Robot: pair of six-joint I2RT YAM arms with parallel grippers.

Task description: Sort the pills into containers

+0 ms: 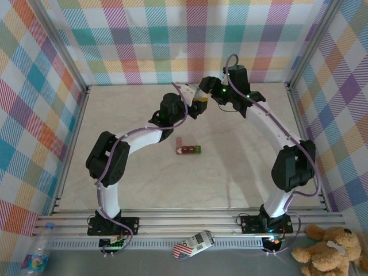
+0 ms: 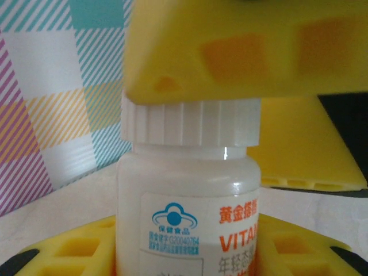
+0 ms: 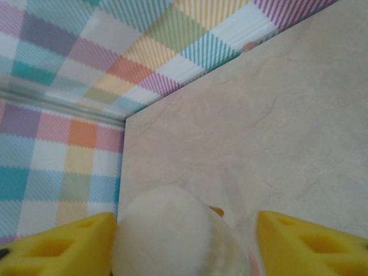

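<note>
At the far middle of the bench (image 1: 230,172): white bottle (image 1: 200,95), lifted off the surface between the two arms.

- Left end effector (image 1: 194,107): closed on the white bottle; in the left wrist view, yellow fingers (image 2: 75,247) pressed against both sides of the body (image 2: 187,195), low down. Bottle upright in that view, ribbed white cap (image 2: 190,123) on, label with a blue emblem and orange lettering.
- Right end effector (image 1: 210,89): reaching in from the right, meeting the bottle at its cap end. In the right wrist view, yellow fingers (image 3: 57,244) standing either side of the rounded white cap (image 3: 164,230), moderately wide; left finger hard against the cap, a slim gap beside the right one. In the left wrist view, one yellow finger (image 2: 247,52) lying over the top of the cap.
- Containers (image 1: 188,149): mid-bench, nearer than both end effectors and well apart from them; short joined row lying left to right, dark red compartments with the green one (image 1: 197,149) at the right end. Small pale pink piece (image 1: 179,141) just beyond the row's left end; contents too small to tell.
- Near rail, outside the bench: patterned packet (image 1: 193,244) in the middle, clear water bottle (image 1: 37,253) at the left corner, brown plush bear (image 1: 328,253) at the right corner.
- Surround: plaid fabric walls (image 1: 172,34) on the left, right and far sides.
</note>
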